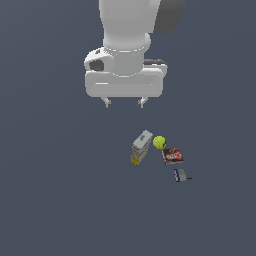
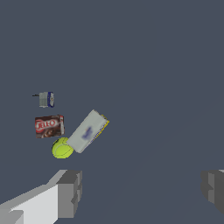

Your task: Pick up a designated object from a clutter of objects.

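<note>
Exterior view: tool (image 1: pixel 123 102) hangs spread wide, apart from carton (image 1: pixel 141 147), whose edge touches ball (image 1: pixel 159 142)

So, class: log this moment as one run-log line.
phase: approach | gripper: open, empty, above clutter | target: carton, untouched | beside it: ball

Dark grey floor (image 1: pixel 55 200) under carton (image 1: pixel 141 147), ball (image 1: pixel 159 142), red packet (image 1: pixel 173 156), grey-blue item (image 1: pixel 180 175).
</note>
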### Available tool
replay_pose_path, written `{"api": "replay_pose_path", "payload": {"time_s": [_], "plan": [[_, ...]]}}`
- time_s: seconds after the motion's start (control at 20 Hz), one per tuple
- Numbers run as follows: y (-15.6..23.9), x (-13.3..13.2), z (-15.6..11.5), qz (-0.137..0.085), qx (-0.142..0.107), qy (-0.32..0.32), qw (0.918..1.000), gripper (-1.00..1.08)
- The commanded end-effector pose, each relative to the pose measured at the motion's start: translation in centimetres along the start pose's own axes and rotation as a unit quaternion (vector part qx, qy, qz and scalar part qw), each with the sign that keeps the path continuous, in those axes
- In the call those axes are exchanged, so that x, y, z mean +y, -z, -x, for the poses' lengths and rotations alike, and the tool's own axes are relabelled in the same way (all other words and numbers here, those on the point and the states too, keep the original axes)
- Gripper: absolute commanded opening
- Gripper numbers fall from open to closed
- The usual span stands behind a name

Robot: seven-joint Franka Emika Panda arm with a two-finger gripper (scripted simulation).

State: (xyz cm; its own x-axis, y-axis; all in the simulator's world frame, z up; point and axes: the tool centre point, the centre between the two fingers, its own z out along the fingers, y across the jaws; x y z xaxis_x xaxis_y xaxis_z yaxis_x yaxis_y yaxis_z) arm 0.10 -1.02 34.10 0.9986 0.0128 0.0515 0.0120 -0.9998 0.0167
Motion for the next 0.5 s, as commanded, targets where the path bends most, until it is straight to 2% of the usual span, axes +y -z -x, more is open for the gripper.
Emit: {"api": "replay_pose_path", "payload": {"time_s": [0.0,0.45], "plan": [[0.0,0.0,0.0,0.0,0.0,0.0,1.0,1.0],[-0.5,2.2,0.8,-0.009,-0.014,-0.031,0.9994,1.0]]}}
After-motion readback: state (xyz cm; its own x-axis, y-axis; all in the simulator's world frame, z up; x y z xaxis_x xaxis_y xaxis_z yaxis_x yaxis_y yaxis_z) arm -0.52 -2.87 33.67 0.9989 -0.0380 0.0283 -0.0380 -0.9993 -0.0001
